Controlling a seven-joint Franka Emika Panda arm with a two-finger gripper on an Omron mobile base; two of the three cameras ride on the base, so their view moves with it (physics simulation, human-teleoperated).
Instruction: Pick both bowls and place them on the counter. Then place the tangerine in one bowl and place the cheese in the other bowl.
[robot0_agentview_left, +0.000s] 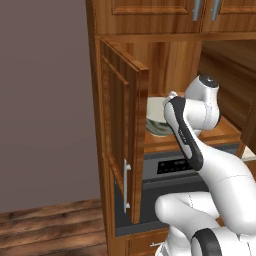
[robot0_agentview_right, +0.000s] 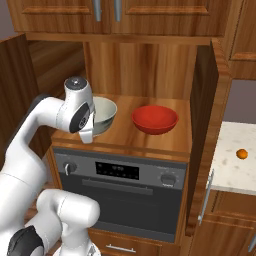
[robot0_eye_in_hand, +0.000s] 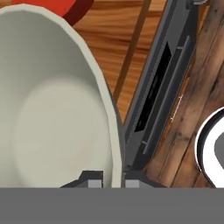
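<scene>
The pale cream-grey bowl (robot0_agentview_right: 106, 112) sits at the left of the wooden shelf board, with its dark-patterned outside showing in the left base view (robot0_agentview_left: 159, 125). My gripper (robot0_agentview_right: 88, 135) is shut on this bowl's near rim; in the hand view the rim (robot0_eye_in_hand: 87, 87) runs down between the two fingertips of the gripper (robot0_eye_in_hand: 113, 180). The red bowl (robot0_agentview_right: 155, 119) rests on the shelf just to the right, and its edge shows at the top of the hand view (robot0_eye_in_hand: 57, 8). The tangerine (robot0_agentview_right: 242, 154) lies on the speckled counter (robot0_agentview_right: 232, 175) at far right. The cheese is out of view.
Both cabinet doors stand open: one at the left (robot0_agentview_left: 125, 135), one at the right (robot0_agentview_right: 202, 130) between the shelf and the counter. An oven (robot0_agentview_right: 120, 175) with a dark control panel sits directly under the shelf board (robot0_agentview_right: 145, 140). Closed upper cabinets hang above.
</scene>
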